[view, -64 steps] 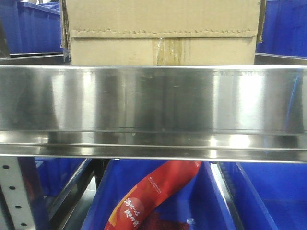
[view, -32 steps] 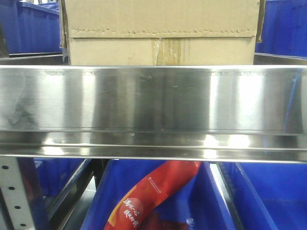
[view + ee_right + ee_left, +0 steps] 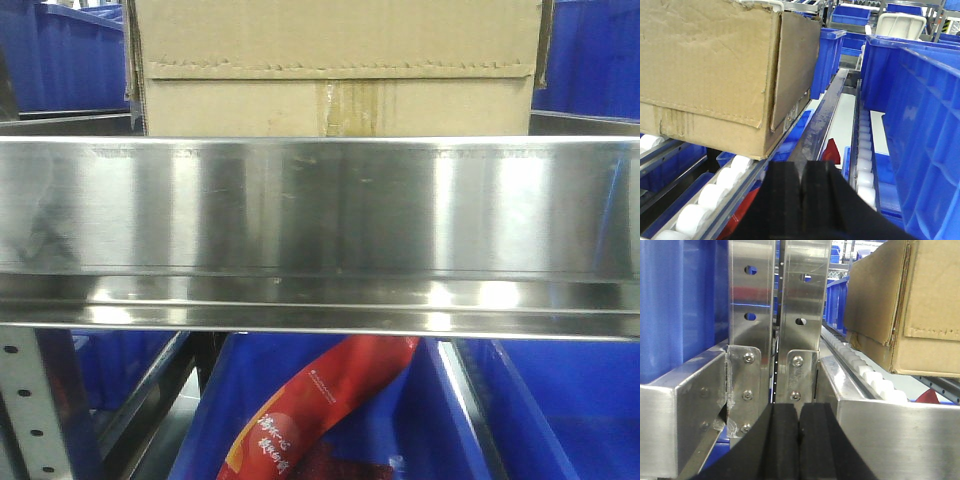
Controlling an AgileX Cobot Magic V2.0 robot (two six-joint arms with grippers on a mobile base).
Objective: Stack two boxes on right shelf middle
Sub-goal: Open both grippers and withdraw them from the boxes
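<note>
A plain box (image 3: 338,68) sat on the shelf (image 3: 320,205), just behind its front rail and roughly midway along it, its creased face and zigzag flap edge toward the front camera. In the wrist views it rested on white rollers (image 3: 720,182) with its near bottom edge at the shelf's front. Only this one box showed; no box with red print was in view, so whether the stack was begun could not be told.

The left gripper (image 3: 799,440) had its black pads pressed together with nothing between them. It sat low at the shelf's front edge beside the paired uprights (image 3: 777,320), and the box (image 3: 905,305) lay up and to its right, apart from it. The right gripper (image 3: 804,195) was likewise closed on nothing. It hung below and in front of the box's (image 3: 715,70) right front corner, near but not touching, with blue bins (image 3: 920,115) along its right.

The box looked light for its bulk and probably thin-walled: the cardboard was wrinkled and a side flap stood slightly loose. It would likely dent under a hard pinch and roll freely on the rollers. A two-sided squeeze on the opposite side walls, low and near the corners where the board is stiffest, looked safest; the loose flap and taped seam were poor places to grip.
</note>
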